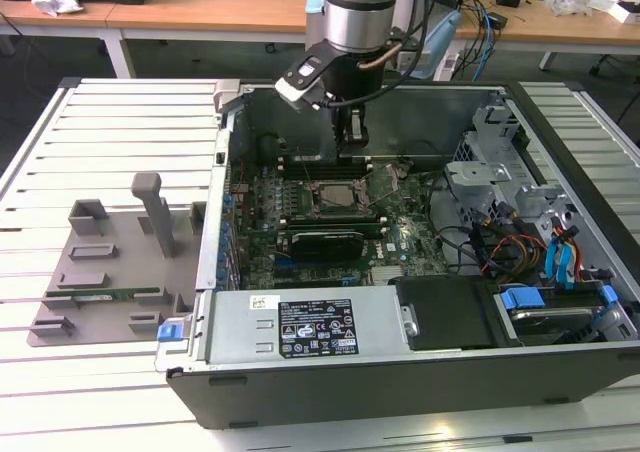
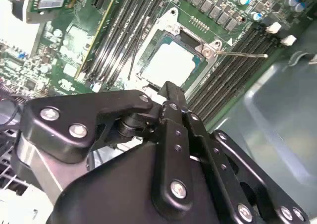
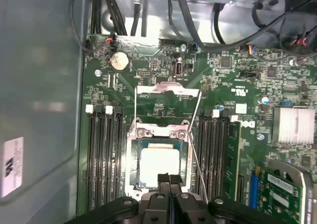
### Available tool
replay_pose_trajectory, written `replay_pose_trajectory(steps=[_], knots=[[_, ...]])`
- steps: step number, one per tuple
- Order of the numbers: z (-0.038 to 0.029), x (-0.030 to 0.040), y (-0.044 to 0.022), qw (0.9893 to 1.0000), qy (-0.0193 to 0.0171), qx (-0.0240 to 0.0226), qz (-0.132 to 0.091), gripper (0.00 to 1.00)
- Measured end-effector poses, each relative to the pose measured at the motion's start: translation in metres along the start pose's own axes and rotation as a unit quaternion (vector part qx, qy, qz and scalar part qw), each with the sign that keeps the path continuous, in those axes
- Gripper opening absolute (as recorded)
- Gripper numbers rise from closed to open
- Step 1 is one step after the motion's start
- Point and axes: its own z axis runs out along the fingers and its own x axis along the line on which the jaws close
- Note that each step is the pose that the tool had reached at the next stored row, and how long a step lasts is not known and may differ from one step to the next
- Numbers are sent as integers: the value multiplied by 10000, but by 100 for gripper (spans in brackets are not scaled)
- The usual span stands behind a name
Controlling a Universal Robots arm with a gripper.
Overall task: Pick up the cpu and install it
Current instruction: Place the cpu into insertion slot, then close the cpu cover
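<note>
Directly over the open socket [image 3: 132, 159], the robot arm's end effector [image 3: 169, 178] hangs with its two fingers pressed together and nothing visible between them. The cpu [image 3: 158, 165] lies flat in the socket, silver top up, apparently already set down rather than held.

The computer case [image 1: 400, 392] lies on its side on the slatted surface [image 1: 130, 112] with its panel off, evidently so the arm can come down on the motherboard [image 3: 228, 75] from above. The socket's metal load plate [image 3: 168, 92] is folded back on its hinge and the thin wire lever [image 3: 195, 144] stands free beside it. That leaves the socket open, and it suggests the chip is not yet clamped.

In both wrist views the closed fingertips sit just above the chip's near edge, close to it. Whether they touch the metal top cannot be told. Rows of memory slots [image 3: 106, 154] flank the socket on both sides, well clear of the fingers.

On the exterior view's left, a grey fixture tray [image 1: 110, 272] rests on the surface beside the case, well apart from the arm, with a narrow green memory stick [image 1: 130, 294] lying in it
</note>
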Motion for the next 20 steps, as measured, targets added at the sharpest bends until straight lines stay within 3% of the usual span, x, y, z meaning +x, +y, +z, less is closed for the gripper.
replay_pose_trajectory(steps=[1,9,11,13,15,17,18,20], knots=[[-65,-5,0,10000,0,0,0,11],[-76,-6,0,10000,0,0,0,11],[-77,-8,29,10000,-2,1,0,11],[-71,-21,320,10000,-1,18,-1,11],[-63,-32,559,10000,1,45,-3,11],[-12,-46,909,10000,-1,98,-8,11],[30,-45,987,9999,-2,112,-10,11],[103,-36,1047,9999,-1,119,-11,11]])
